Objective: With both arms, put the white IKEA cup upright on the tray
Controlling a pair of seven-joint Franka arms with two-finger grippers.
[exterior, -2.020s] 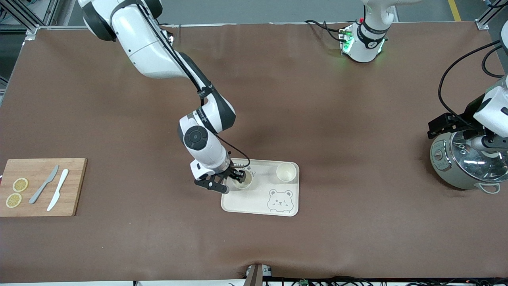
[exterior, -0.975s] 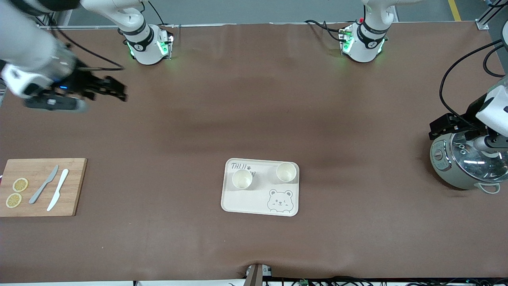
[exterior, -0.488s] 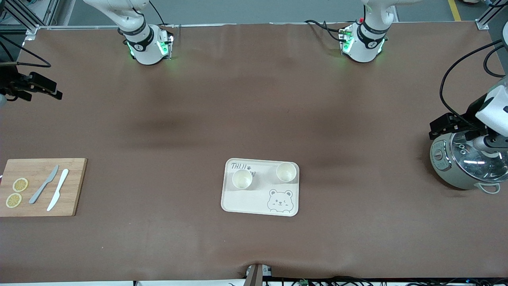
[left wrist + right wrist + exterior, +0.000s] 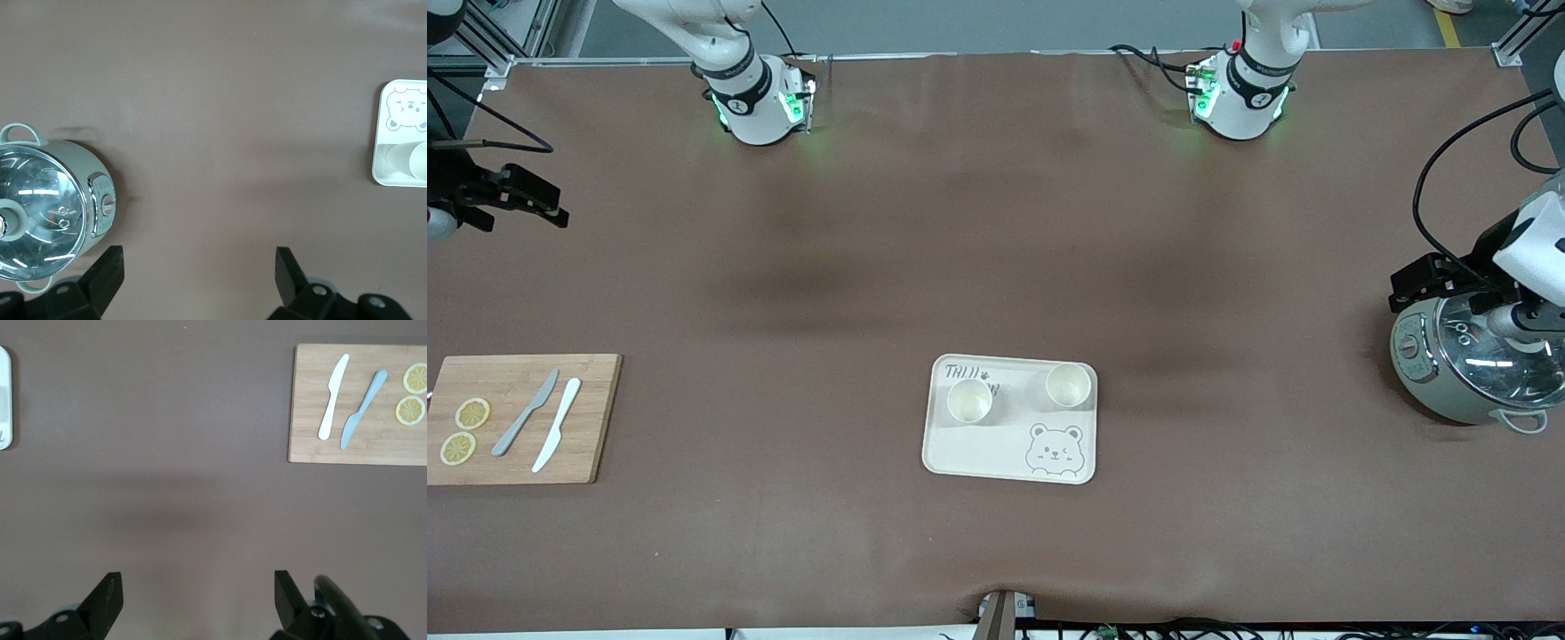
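**Both cups upright on tray; both grippers raised and open**

The tray (image 4: pixel 1009 420) lies on the brown table (image 4: pixel 996 267), roughly midway between the two ends and in the half nearer the front camera. Two white cups stand upright on it, mouths up. One cup (image 4: pixel 969 401) sits toward the right arm's end of the tray, partly covering the handwritten lettering. The other cup (image 4: pixel 1068 385) sits toward the left arm's end, directly above the drawn bear face (image 4: pixel 1055 448) in the front view. The cups are apart from each other and neither is touched by a gripper.

The right gripper (image 4: pixel 193 597) hangs over bare table at the right arm's end, well apart from the tray. Its fingers are spread wide with nothing between them.

The left gripper (image 4: pixel 197 277) hangs at the left arm's end, beside and partly over the rice cooker (image 4: pixel 1472 360). Its fingers are likewise spread wide and empty.

A wooden cutting board (image 4: pixel 516 420) lies at the right arm's end, carrying a grey knife (image 4: pixel 525 413), a white knife (image 4: pixel 557 424) and two lemon slices (image 4: pixel 464 430).
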